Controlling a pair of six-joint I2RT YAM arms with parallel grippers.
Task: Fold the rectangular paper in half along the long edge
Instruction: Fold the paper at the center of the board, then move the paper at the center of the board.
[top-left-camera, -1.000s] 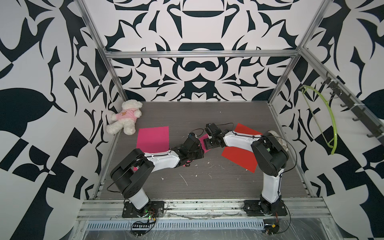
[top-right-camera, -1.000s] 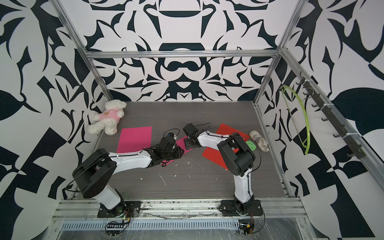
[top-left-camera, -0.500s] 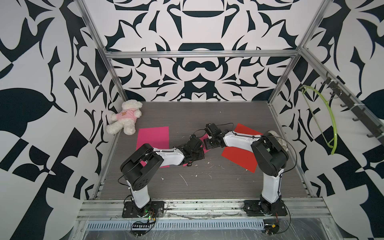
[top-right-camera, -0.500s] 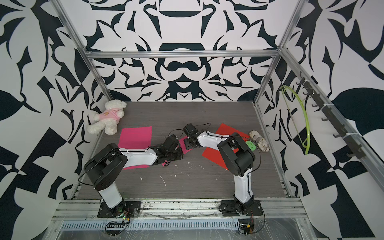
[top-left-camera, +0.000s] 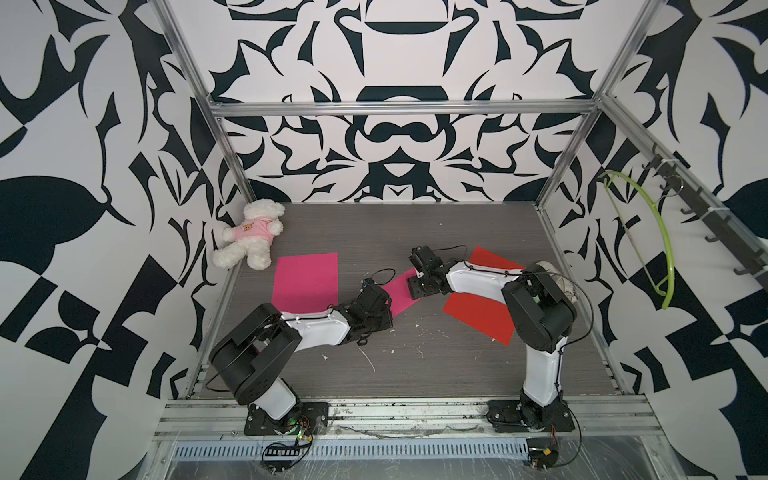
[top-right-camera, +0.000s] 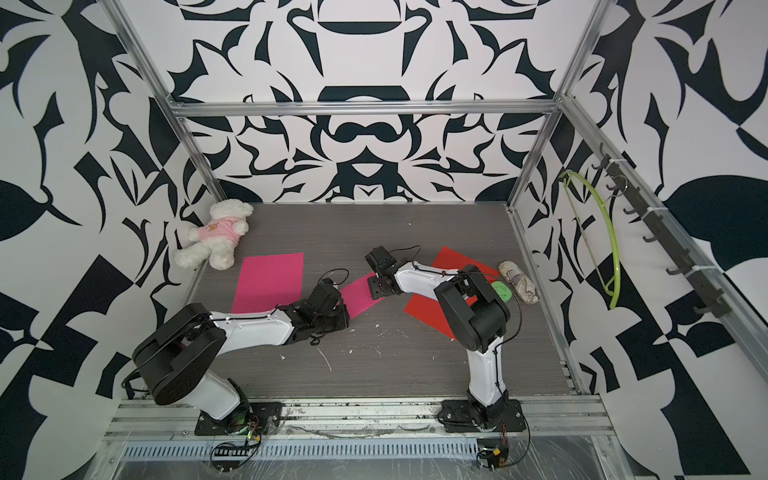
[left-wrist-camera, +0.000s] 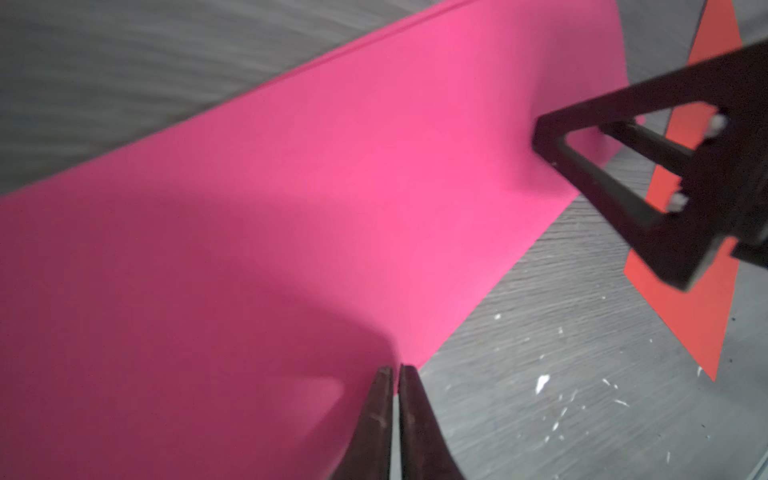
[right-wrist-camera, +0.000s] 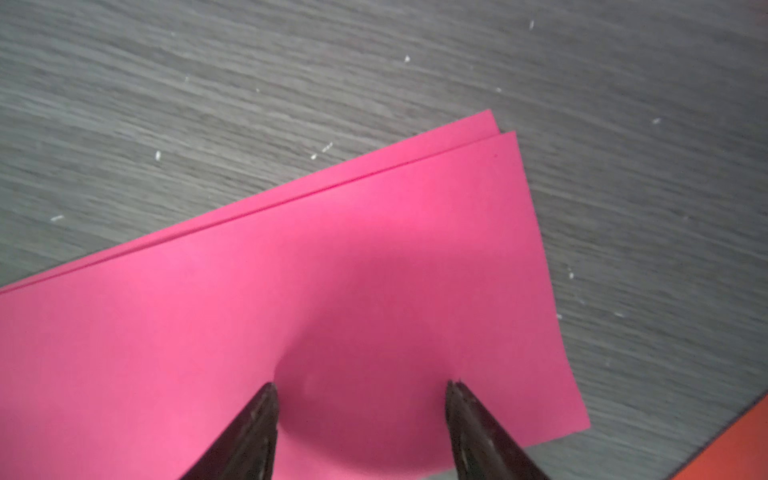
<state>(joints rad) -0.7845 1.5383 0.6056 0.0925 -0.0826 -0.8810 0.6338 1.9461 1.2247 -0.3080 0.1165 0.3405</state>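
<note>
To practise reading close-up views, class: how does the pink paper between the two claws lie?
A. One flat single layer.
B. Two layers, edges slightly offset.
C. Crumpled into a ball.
B: in the right wrist view the pink paper shows a second layer's edge peeking out beside the top layer's edge.

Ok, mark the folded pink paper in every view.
Top view: folded pink paper, mid-frame, left of the red paper.
Top view: left of the red paper.
Left wrist: fills most of the picture.
Right wrist: fills much of the picture.
Shared landmark: the red paper.
</note>
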